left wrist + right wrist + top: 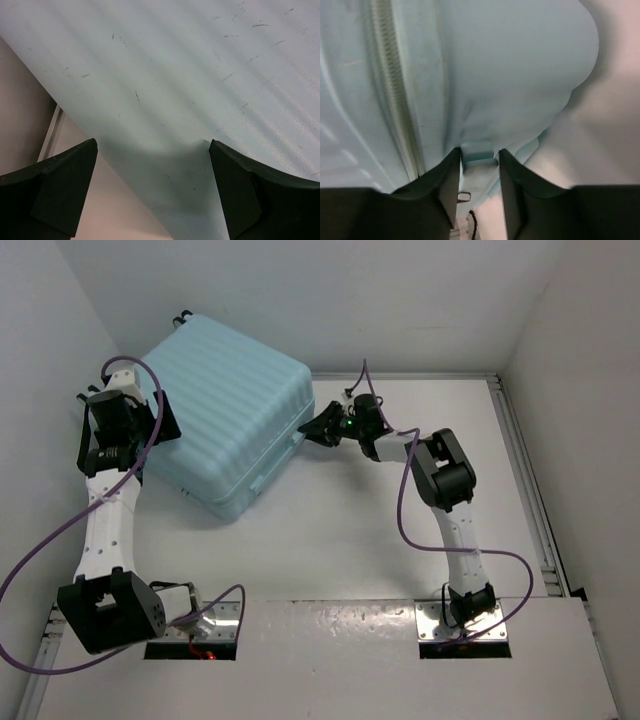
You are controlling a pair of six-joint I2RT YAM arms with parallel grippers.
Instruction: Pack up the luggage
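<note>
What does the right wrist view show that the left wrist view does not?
Only right wrist: the zipper along the luggage, and the right gripper, fingers narrowly flanking a small aqua part; whether it grips is unclear. Only left wrist: the ribbed top with dark scuffs, and the left gripper wide open. Both: the pale aqua luggage, very close.

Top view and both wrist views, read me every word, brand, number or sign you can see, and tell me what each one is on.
None to read. The luggage shows only a plain ribbed shell, its zipper and a few scuffs, with no logo or tag visible. Nothing printed shows on the table either.
</note>
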